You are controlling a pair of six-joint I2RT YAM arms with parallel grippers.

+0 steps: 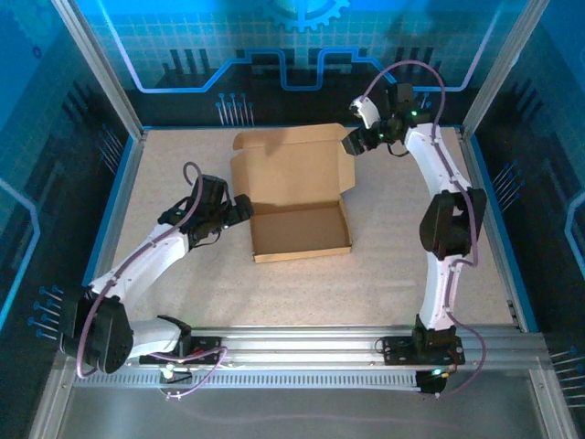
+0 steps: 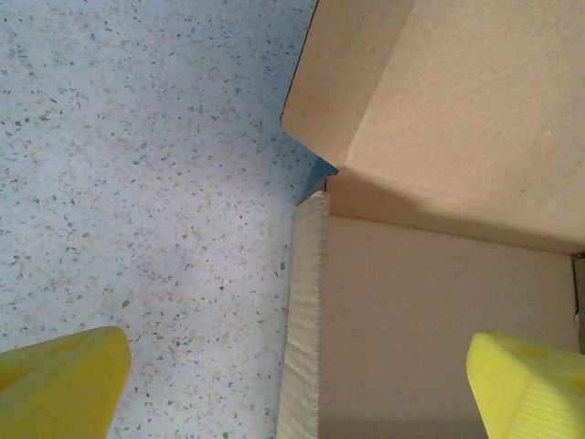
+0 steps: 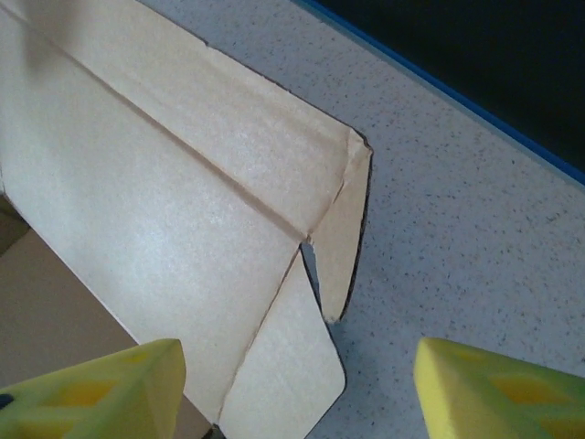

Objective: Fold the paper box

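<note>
Paper box (image 1: pixel 301 229) on table (image 1: pixel 393 274): lid open, bare cardboard floor showing.

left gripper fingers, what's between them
In the left wrist view, the paper box's side wall runs between the left gripper's fingers, speckled table one side, box floor the other.

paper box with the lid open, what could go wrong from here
The left gripper stands open astride the left wall of the brown corrugated cardboard box; closing might crush it or drag the box. The right gripper is open around the rounded corner flap of the lid; pushing there might crease it instead of folding it.
</note>
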